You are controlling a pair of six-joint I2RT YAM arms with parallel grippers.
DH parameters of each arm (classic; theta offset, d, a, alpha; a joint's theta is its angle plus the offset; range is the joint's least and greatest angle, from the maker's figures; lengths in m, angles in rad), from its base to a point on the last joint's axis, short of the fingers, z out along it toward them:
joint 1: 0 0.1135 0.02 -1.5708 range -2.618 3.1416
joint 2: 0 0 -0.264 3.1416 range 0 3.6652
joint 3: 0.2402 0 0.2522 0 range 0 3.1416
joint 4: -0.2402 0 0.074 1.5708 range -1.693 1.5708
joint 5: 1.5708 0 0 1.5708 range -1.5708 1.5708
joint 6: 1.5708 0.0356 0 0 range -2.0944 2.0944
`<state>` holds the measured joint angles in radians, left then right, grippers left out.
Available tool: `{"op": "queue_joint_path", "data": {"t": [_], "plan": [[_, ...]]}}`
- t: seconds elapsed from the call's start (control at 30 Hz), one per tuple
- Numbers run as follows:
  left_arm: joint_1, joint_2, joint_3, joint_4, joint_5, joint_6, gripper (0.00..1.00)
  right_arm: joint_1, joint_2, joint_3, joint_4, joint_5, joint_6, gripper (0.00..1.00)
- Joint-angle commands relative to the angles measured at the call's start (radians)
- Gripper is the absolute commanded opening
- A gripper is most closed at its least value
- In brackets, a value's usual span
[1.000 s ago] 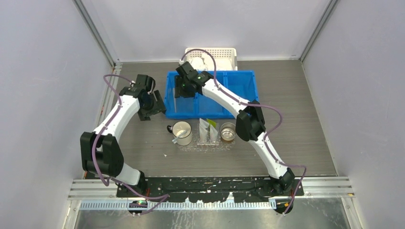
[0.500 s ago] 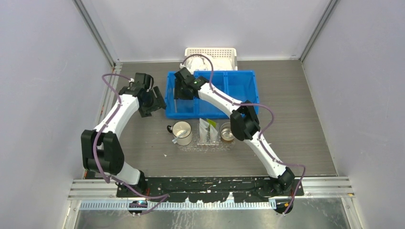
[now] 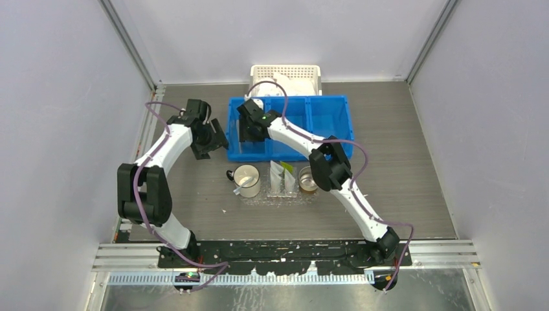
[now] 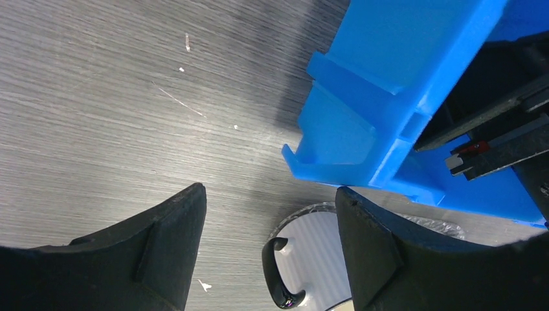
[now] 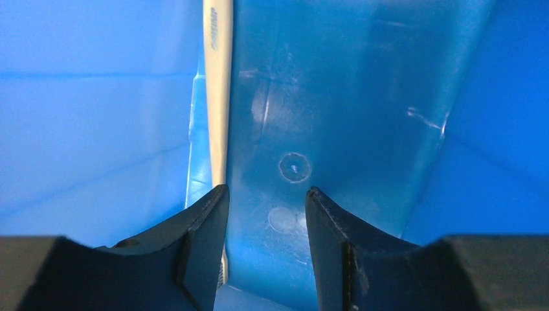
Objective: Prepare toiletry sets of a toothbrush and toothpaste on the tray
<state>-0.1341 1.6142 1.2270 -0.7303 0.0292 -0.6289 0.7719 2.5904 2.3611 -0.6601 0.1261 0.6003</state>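
While the right gripper [image 3: 249, 129] hangs in the left compartment of the blue plastic bin [image 3: 327, 107], the shallow clear plastic tray [image 3: 278, 201] lies just in front of it. Left wrist view: the left gripper [image 4: 268, 201] hovers wide open and empty by the bin's corner. Right wrist view: half-open, empty jaws sit just right of the slim white plastic toothbrush [image 5: 217, 97] lying against the wall. It looks best to shift left and straddle it before closing.

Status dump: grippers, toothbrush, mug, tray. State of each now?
left gripper: open, empty, over table beside bin corner.
right gripper: open, empty, down in bin.
toothbrush: lying along bin wall, not gripped.
mug: upright on tray.
tray: flat on table, loaded.
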Motion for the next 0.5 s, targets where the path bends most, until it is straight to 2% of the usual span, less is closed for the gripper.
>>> {"op": "queue_joint_path", "data": {"t": [0.0, 0.17, 0.37, 0.47], "plan": [[0.009, -0.015, 0.019, 0.039, 0.022, -0.009, 0.74, -0.037, -0.114, -0.126, 0.011, 0.055, -0.048, 0.53], [0.010, -0.012, 0.019, 0.048, 0.035, -0.015, 0.73, -0.040, -0.147, -0.169, 0.062, -0.008, -0.074, 0.54], [0.010, -0.018, 0.018, 0.043, 0.026, -0.009, 0.73, -0.009, -0.070, -0.020, 0.032, -0.075, -0.101, 0.54], [0.009, -0.023, 0.017, 0.042, 0.024, -0.005, 0.73, 0.001, -0.053, -0.003, 0.043, -0.086, -0.094, 0.54]]}}
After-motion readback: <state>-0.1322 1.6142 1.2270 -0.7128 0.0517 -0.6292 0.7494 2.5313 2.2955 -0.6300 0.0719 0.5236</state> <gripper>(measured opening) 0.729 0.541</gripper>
